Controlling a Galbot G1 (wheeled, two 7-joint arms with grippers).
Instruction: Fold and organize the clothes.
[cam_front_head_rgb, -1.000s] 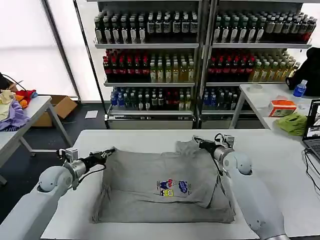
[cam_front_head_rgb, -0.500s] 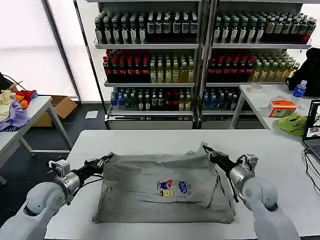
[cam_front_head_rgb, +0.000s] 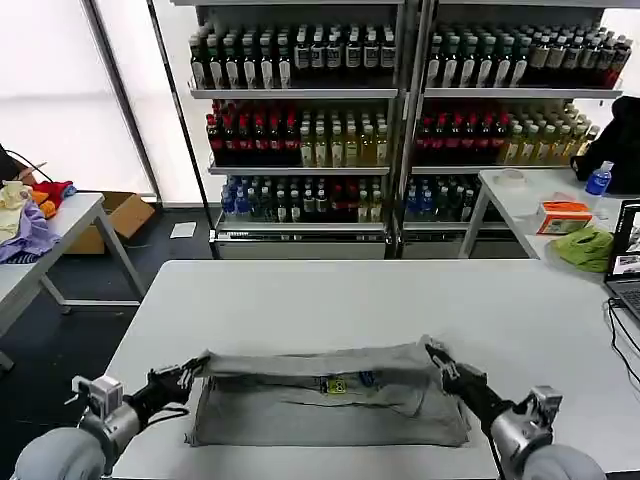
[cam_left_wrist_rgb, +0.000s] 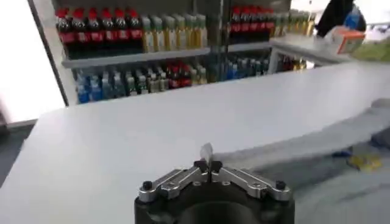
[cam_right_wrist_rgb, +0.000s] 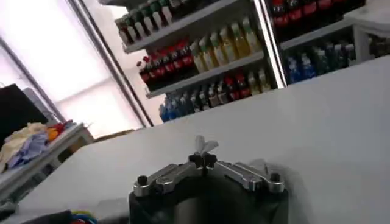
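Note:
A light grey T-shirt (cam_front_head_rgb: 320, 405) lies across the near part of the white table (cam_front_head_rgb: 320, 300), its far part lifted and drawn over the rest as a long band. Just a sliver of its colourful chest print (cam_front_head_rgb: 342, 383) peeks out under that band. My left gripper (cam_front_head_rgb: 192, 370) is shut on the band's left end, and a small tab of grey cloth sticks up between its tips (cam_left_wrist_rgb: 208, 163). My right gripper (cam_front_head_rgb: 437, 357) is shut on the right end, with a pinch of cloth above its tips (cam_right_wrist_rgb: 203, 158). The grey band stretches away in the left wrist view (cam_left_wrist_rgb: 317, 143).
Shelves of bottled drinks (cam_front_head_rgb: 400, 110) stand behind the table. A side table at the left holds coloured fabrics (cam_front_head_rgb: 28, 225). The table at the right carries a lime-green cloth (cam_front_head_rgb: 585, 247), an orange box (cam_front_head_rgb: 565, 214) and a laptop (cam_front_head_rgb: 627, 262). The far half of my table is bare.
Both grippers have drawn the shirt's far edge toward me, laying it over the lower part. The chest print, fully in sight before, is mostly covered.

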